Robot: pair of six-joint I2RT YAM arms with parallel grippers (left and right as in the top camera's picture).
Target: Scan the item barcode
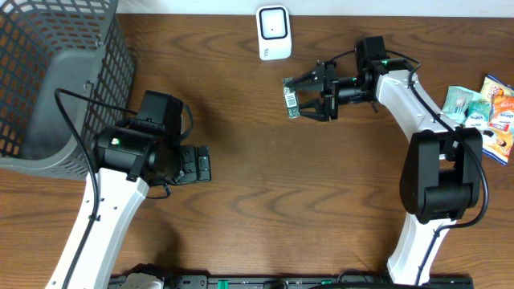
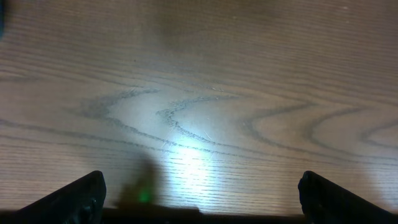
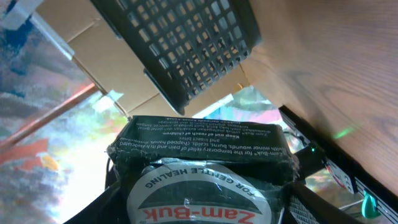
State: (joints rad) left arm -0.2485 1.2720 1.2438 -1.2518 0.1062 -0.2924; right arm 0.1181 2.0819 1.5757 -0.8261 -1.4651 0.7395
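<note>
The item is a small dark green Zam-Buk pack (image 3: 205,152) with a white oval label and red lettering. My right gripper (image 3: 199,202) is partly open around it, one finger on each side. In the overhead view the right gripper (image 1: 295,99) holds the pack (image 1: 291,103) out sideways above the table, a little below and to the right of the white barcode scanner (image 1: 273,32) at the back edge. My left gripper (image 1: 199,164) hangs well above the table at the left, open. In the left wrist view the left gripper (image 2: 202,205) has only bare wood between its fingers.
A dark grey mesh basket (image 1: 56,80) fills the back left corner, and shows in the right wrist view too as the basket (image 3: 186,43). Several colourful snack packets (image 1: 486,112) lie at the right edge. Bare wooden table (image 1: 257,201) lies between the arms.
</note>
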